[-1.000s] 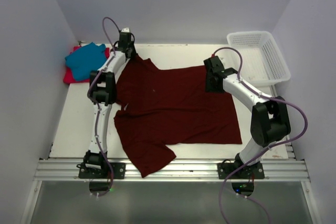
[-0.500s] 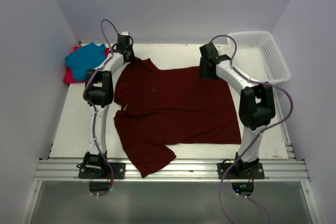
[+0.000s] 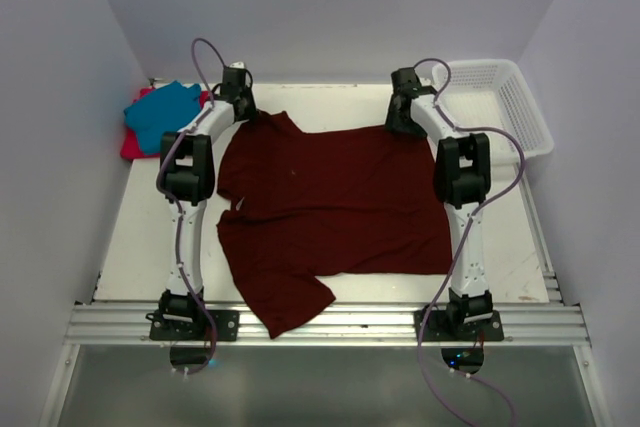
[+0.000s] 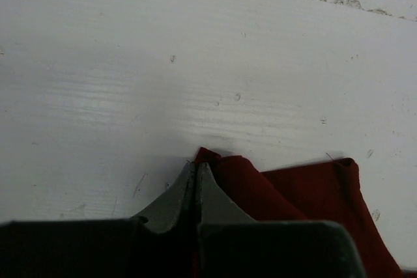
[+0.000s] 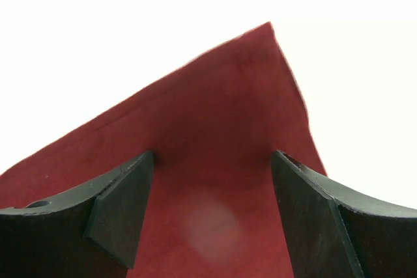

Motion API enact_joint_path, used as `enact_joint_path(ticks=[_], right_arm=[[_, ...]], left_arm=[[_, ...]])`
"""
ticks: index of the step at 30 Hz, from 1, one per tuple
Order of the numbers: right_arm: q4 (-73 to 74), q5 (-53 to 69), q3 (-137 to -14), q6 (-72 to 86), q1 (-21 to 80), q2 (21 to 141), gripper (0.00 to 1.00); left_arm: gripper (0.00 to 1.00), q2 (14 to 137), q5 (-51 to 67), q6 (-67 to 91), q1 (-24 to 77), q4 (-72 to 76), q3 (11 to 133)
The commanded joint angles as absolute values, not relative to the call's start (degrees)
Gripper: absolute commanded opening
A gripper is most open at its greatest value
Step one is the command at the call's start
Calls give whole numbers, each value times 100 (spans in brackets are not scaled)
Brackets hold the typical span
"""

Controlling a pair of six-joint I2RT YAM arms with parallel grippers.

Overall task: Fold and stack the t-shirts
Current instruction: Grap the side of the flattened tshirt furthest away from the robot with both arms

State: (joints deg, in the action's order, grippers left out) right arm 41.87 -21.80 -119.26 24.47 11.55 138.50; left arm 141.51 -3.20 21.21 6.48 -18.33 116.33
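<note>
While the maroon t-shirt point(image 3: 330, 207) lies spread out on the white surface point(image 3: 140, 237), I can see no fold in it yet. It lies mostly flat. One sleeve reaches down to the near edge of the surface.

My left claw point(image 4: 195, 168) is shut tight on the far left corner of this shirt, up by the shoulder. A little bit of dark red cloth pokes out at the tips. My right claw point(image 5: 212, 161) is wide open over the far right corner. Its two fingers stand one on each side of that corner, and it holds nothing.

The teal t-shirt point(image 3: 162, 113) sits in the far left corner of the surface, on top of the red-pink t-shirt point(image 3: 132, 145). They look folded to me, more like a neat pile than a heap, but I cannot tell for sure. The white mesh basket point(image 3: 478, 67) stands at the far right, apart from all the shirts.

So I think the job is near its end. The maroon shirt needs its folds. I think the other two shirts are folded already. Then all three must go in one stack.
</note>
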Motion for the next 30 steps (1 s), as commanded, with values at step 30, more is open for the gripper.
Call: enact_joint_path(ticks=[30], right_arm=[[4043,-1872,-13316,1899,492,14731,71]], left_arm=[[0,13975,-158,2021,677,-1811,11654]])
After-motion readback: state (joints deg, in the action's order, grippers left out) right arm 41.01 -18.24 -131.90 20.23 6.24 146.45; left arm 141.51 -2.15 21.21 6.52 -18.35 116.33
